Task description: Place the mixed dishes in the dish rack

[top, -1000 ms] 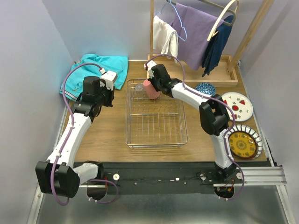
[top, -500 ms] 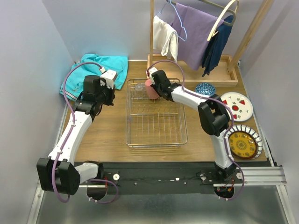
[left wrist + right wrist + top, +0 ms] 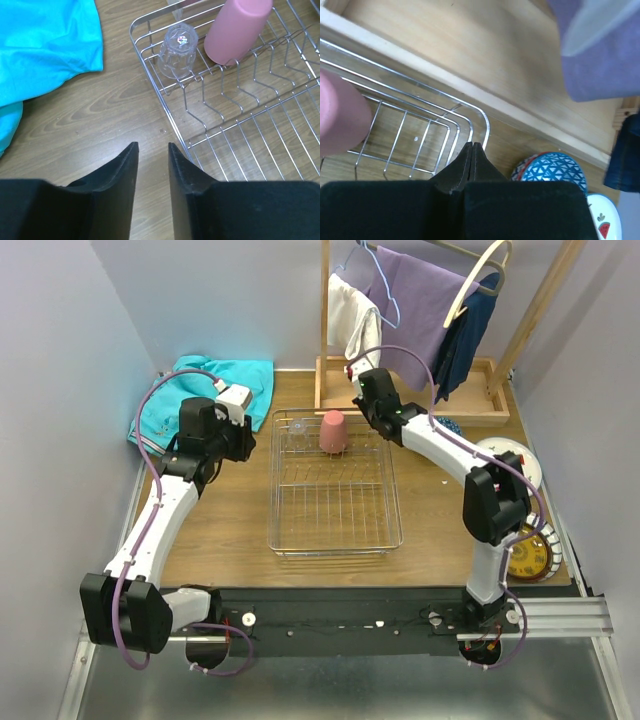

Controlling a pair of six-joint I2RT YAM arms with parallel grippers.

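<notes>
The wooden tabletop (image 3: 220, 530) carried a wooden clothes rack (image 3: 325, 300) hung with garments at its far edge, and the wire dish rack (image 3: 335, 508) lay flat in the middle. A turquoise cloth (image 3: 205, 390) was bunched at the far left corner. The left tool (image 3: 152, 150) hovered over bare wood just left of the dish rack's far left corner, its fingers spread a little and holding nothing. The right tool (image 3: 472, 146) hung above the dish rack's far right corner, its fingers pressed together and empty. On the right side of the tabletop, outside the dish rack, the striped-rim plates (image 3: 530, 548) sat nearest, partly hidden by the right arm. The white plate (image 3: 602, 220) with red fruit lay farther back, and the blue-patterned bowl (image 3: 552, 167) was beyond it. Inside the dish rack at its far end, the pink cup (image 3: 333, 431) stood upside down. The small clear glass (image 3: 178, 50) stood upside down just beside it on the left, in the far left corner.
</notes>
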